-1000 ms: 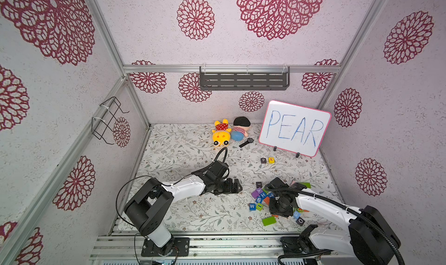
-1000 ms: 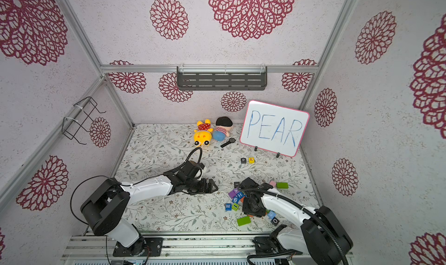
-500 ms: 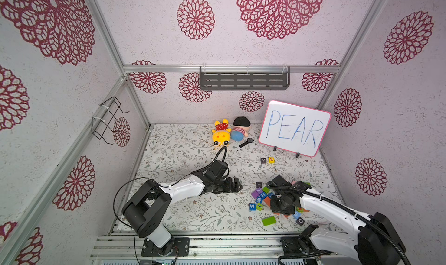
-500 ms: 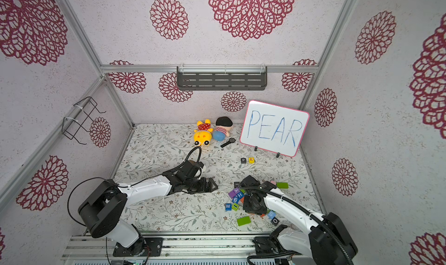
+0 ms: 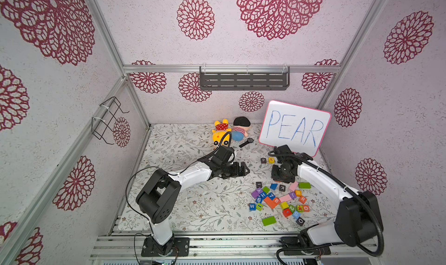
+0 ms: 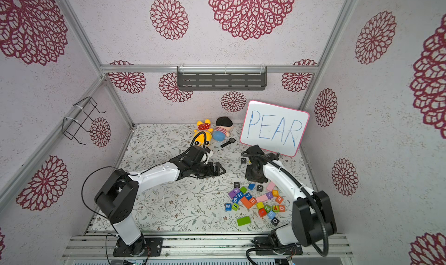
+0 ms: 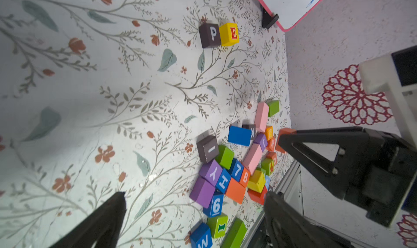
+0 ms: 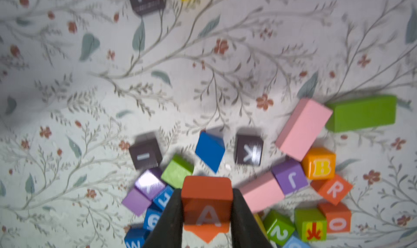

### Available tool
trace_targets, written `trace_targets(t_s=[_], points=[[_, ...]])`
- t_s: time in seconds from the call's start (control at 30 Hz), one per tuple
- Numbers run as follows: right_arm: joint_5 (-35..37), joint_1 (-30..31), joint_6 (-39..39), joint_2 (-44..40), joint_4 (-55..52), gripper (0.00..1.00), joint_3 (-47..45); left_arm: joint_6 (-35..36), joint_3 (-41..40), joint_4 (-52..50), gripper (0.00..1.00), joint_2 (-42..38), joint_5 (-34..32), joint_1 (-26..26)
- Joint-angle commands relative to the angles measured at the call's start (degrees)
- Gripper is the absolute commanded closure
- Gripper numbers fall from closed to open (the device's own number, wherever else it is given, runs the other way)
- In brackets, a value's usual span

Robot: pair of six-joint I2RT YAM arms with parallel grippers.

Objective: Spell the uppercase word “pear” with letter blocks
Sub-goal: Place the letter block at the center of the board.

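Floral-patterned tabletop (image 5: 193,203) carries the black P cube (image 5: 263,160) beside the yellow E cube (image 5: 271,160). Right gripper (image 8: 206,213) pinches the orange A cube (image 8: 207,204), now lifted from the pile toward them; left gripper (image 7: 194,199) is spread, empty.

Black P block (image 7: 209,35) beside yellow E block (image 7: 229,33) near whiteboard (image 7: 291,5). Jumbled coloured blocks (image 7: 237,168) heaped by tabletop's (image 7: 90,77) front edge, R block (image 7: 272,143) among them.
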Motion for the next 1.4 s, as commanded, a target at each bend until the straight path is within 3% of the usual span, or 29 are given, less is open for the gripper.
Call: trace_targets(t_s=[0.0,0.23,0.4,0.63,1.37], points=[[2.3,-4.3,-7.3,5.9,3.4,0.77,5.5,2.6,5.8,-2.9,0.02,3.9,2.9,0.8],[-0.3,-11.1,-13.3,16.9,6.3,0.77,14.8,7.0,18.8,-11.1,0.02,13.8,5.9,2.5],[-2.1,-14.0,-15.7,22.4,8.1,0.77,18.4,11.2,25.2,-18.2,0.02,18.2,6.5,3.1],[-5.3,-15.9,-17.5,28.2,7.6,0.77,23.2,11.8,31.4,-20.5,0.02,21.8,6.3,3.8],[-7.4,-16.1,-21.3,36.1,2.9,0.77,30.7,12.1,34.6,-21.1,0.02,24.0,6.0,4.2]])
